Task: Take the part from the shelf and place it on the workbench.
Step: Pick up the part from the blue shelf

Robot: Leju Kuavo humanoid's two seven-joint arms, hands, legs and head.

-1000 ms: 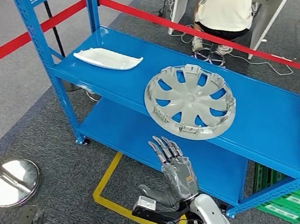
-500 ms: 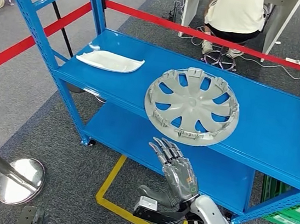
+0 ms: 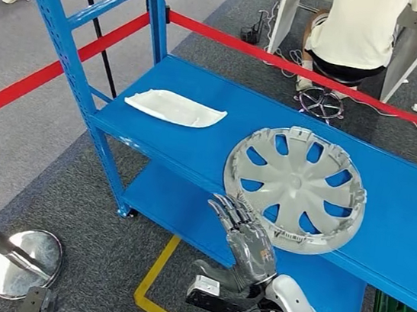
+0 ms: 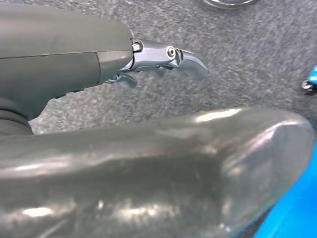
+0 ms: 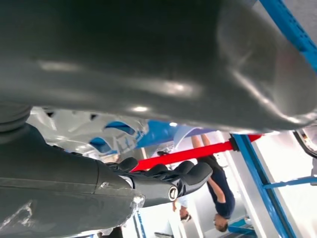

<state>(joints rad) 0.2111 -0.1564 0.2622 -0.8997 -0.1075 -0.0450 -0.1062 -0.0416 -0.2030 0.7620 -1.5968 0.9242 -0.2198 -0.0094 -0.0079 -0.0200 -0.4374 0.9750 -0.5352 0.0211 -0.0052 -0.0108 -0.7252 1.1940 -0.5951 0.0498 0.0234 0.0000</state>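
A grey wheel cover [image 3: 295,189] lies flat on the blue shelf's upper deck [image 3: 395,215], its rim reaching the front edge. A white curved panel [image 3: 175,108] lies further left on the same deck. My right hand [image 3: 245,242] is raised just in front of and below the wheel cover's near rim, fingers stretched out and apart, holding nothing. In the right wrist view the dark fingers [image 5: 164,179] point past the wheel cover [image 5: 84,133] without touching it. My left hand [image 4: 112,148] hangs over grey carpet, fingers straight, holding nothing.
A red barrier tape [image 3: 300,64] runs behind the shelf, and a person [image 3: 362,30] sits beyond it. The shelf's blue upright [image 3: 64,45] stands at the left. A stanchion's chrome base [image 3: 24,262] and yellow floor tape [image 3: 156,272] lie on the carpet.
The whole view has shifted: the shelf and both parts now sit lower and further right in the picture and look closer. My right hand keeps its open pose.
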